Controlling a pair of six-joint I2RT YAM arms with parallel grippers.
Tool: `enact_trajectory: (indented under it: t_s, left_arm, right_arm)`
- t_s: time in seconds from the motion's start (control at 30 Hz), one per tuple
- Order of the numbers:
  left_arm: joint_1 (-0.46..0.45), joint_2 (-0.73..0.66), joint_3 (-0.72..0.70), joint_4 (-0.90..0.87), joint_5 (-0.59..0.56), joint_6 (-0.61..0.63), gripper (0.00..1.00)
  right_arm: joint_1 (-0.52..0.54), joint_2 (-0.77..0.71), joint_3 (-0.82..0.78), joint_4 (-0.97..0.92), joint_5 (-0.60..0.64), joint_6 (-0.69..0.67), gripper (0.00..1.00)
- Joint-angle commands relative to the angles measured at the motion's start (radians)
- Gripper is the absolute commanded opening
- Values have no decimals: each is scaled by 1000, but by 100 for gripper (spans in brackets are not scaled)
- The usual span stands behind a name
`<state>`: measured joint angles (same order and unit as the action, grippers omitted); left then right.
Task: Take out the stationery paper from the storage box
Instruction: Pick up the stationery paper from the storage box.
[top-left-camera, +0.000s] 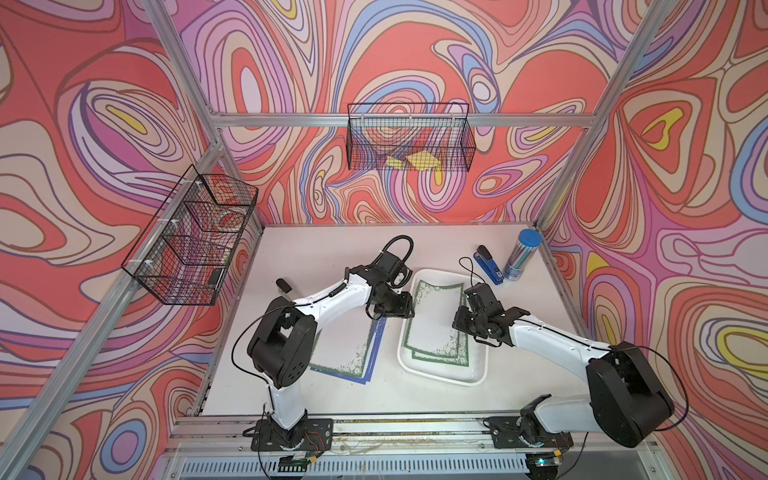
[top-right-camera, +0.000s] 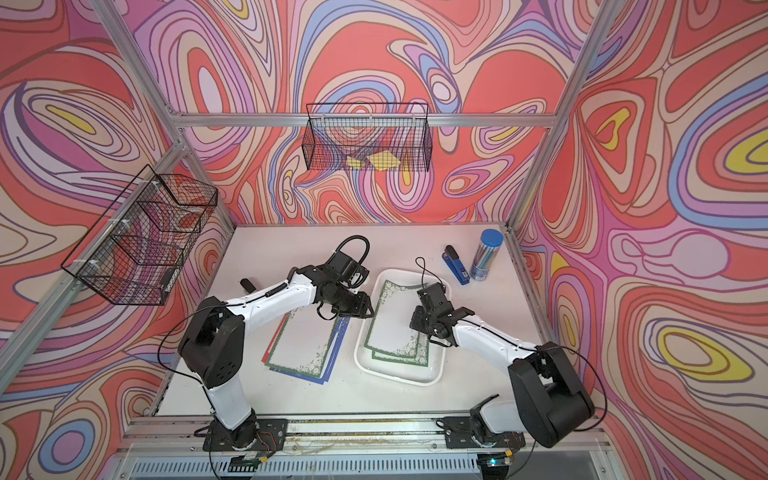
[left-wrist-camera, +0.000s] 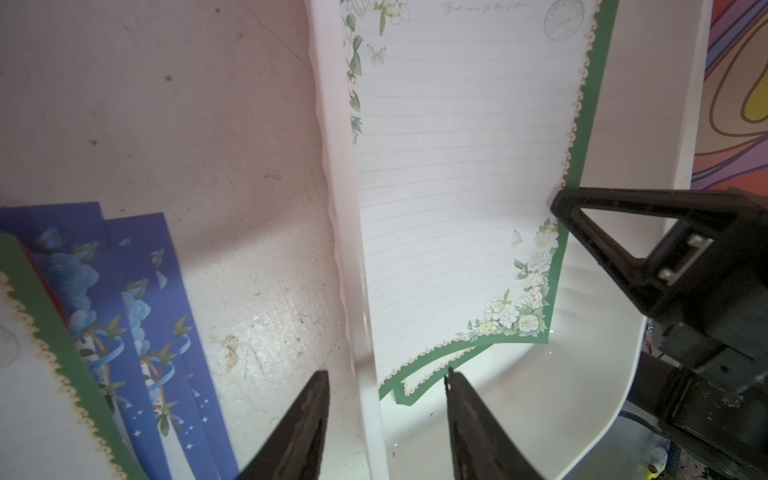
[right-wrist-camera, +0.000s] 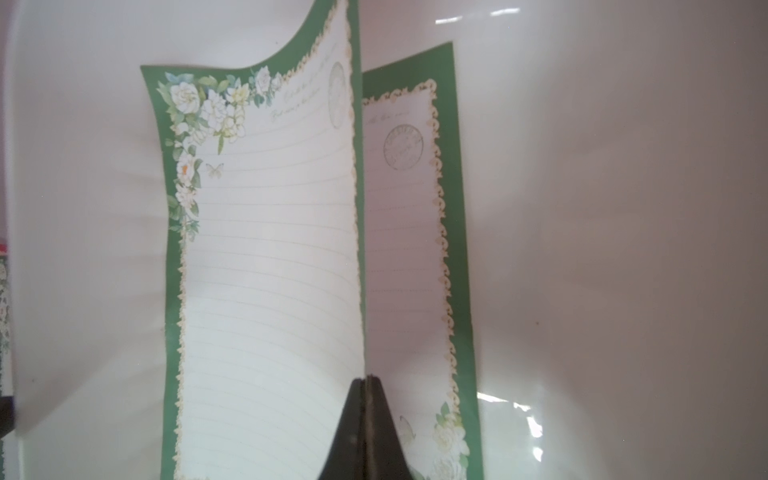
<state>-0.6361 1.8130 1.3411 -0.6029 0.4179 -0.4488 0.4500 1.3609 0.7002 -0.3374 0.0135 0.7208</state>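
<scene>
We see the storage box (top-left-camera: 473, 358) holding two green-bordered sheets of stationery paper (top-left-camera: 436, 320). Other sheets (top-left-camera: 353, 349) lie just beside the box. Over the box, our right gripper (right-wrist-camera: 368, 380) pinches the top sheet's edge. Our left gripper (left-wrist-camera: 386, 374) is at the box's rim, jaws partly apart and empty.

a: how many sheets in the tray (top-left-camera: 440, 375)?
b: two, both green-edged: a top sheet (top-left-camera: 434, 320) and a lower sheet (right-wrist-camera: 407, 249).
a: and the pile (top-left-camera: 349, 345) on the table (top-left-camera: 316, 257)?
b: one green-edged sheet on top, at least two blue sheets (left-wrist-camera: 83, 266) under it, one red edge (top-right-camera: 274, 338). the full number is hidden.
a: baskets?
b: two: a back basket (top-left-camera: 409, 137) with two yellow paper bits (top-left-camera: 424, 160), and a side basket (top-left-camera: 191, 237).
a: the rest?
b: one stapler (top-left-camera: 488, 266), one tube (top-left-camera: 521, 257), two arms: left arm (top-left-camera: 332, 295), right arm (top-left-camera: 548, 336).
</scene>
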Motion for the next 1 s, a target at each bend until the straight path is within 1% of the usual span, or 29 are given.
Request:
enact_trajectory:
  t_s: [0.0,0.13,0.27,0.4,0.47,0.67,0.73,0.87,0.97]
  left_arm:
    - [-6,4,17,-31,-16,6,50]
    - [-6,-12,16,-31,-38,22,50]
    - [-6,-53,20,-29,-92,53,50]
    - [-6,-113,10,-9,-153,76,50]
    - [-5,-152,-8,21,-170,81,50]
    - [-5,-259,-70,113,-207,93,50]
    - [-4,-289,-90,140,-219,101,48]
    - [-5,-330,-116,178,-240,106,45]
    - [-5,-354,-128,202,-259,109,46]
  right_arm:
    - [-4,-29,10,-46,36,-81,0]
    - [-3,-19,71,-153,114,-183,0]
    - [-4,-12,157,-265,207,-285,0]
    - [-3,-26,221,-328,275,-372,0]
    - [-3,-36,250,-344,317,-414,0]
    - [5,-64,333,-371,388,-533,0]
    - [15,-73,365,-371,410,-572,0]
    - [40,-91,410,-361,436,-643,0]
    - [69,-107,430,-340,461,-697,0]
